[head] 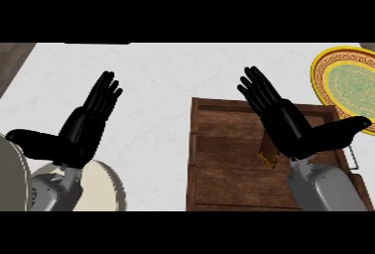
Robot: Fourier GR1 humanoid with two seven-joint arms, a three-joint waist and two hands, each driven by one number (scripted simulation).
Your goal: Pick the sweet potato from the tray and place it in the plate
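A brown wooden tray lies on the white counter, right of centre. My right hand hovers over it, open, fingers straight and pointing away, thumb spread to the right. Beneath its palm a small orange-brown sliver of the sweet potato shows; the hand hides the remainder. A plate with a gold patterned rim and green centre sits at the far right, cut by the view's edge. At the left my left hand stays open over the counter, fingers up, holding nothing.
A cream round dish lies at the lower left, partly behind my left forearm. A grey curved object shows at the left edge. White counter stretches between the hands and beyond the tray.
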